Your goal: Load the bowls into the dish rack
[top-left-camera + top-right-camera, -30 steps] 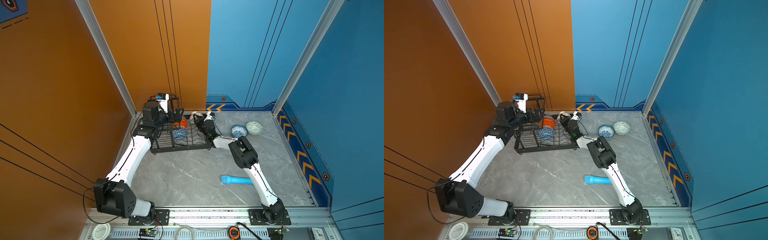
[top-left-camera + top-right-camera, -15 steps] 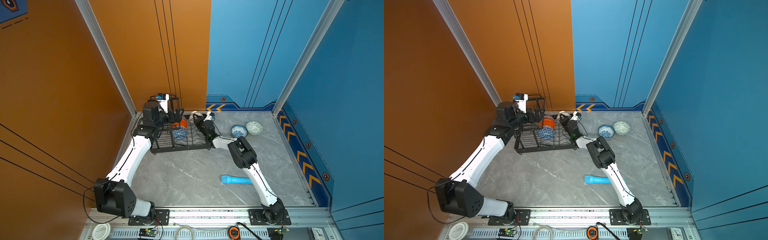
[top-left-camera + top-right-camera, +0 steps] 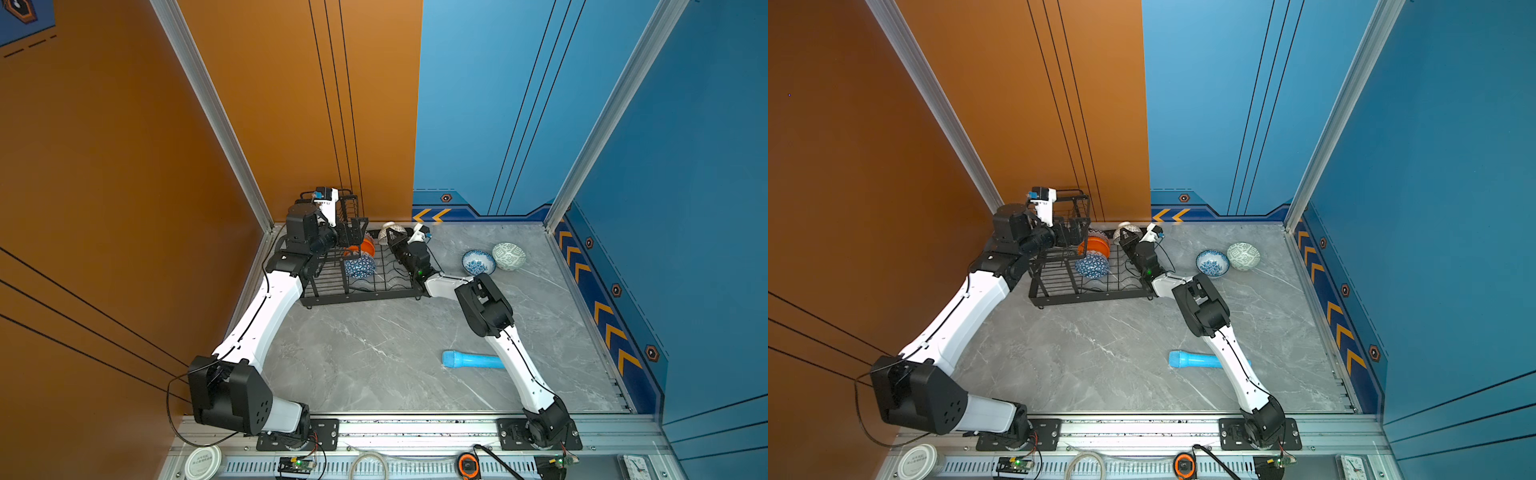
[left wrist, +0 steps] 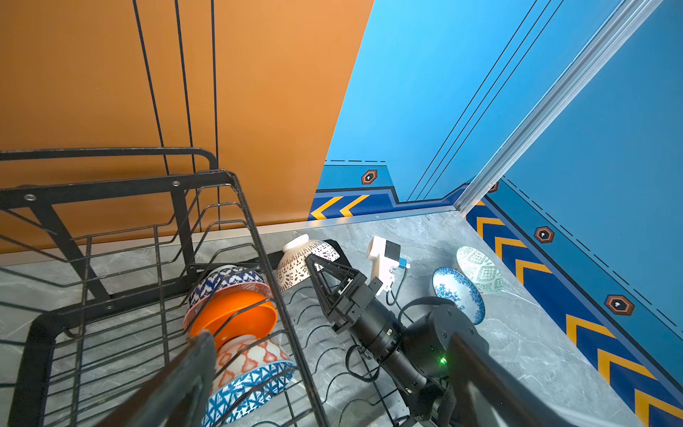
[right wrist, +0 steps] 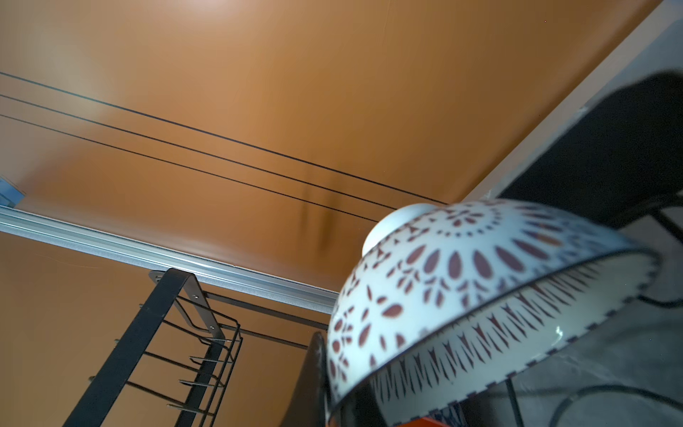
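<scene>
The black wire dish rack (image 3: 353,296) stands at the far left. Three bowls stand on edge in its lower tray: a blue-patterned one (image 4: 225,277), the plain orange one (image 4: 236,314) and one with orange diamonds and blue triangles (image 4: 255,369). My right gripper (image 3: 390,239) is shut on the rim of the white dark-dotted bowl (image 3: 390,228), which it holds tilted with the foot up over the rack's far right corner. One finger (image 5: 314,373) presses its outer wall. My left gripper (image 4: 332,369) is open and holds nothing beside the raised basket (image 3: 349,208).
A white-blue floral bowl (image 3: 478,262) and a pale green patterned bowl (image 3: 508,256) sit together on the grey floor at the far right. A light blue cylinder (image 3: 469,360) lies near the front, partly under the right forearm. Walls close in behind the rack.
The right elbow has shifted very slightly to the left. The bowl and the left arm stay where they were.
</scene>
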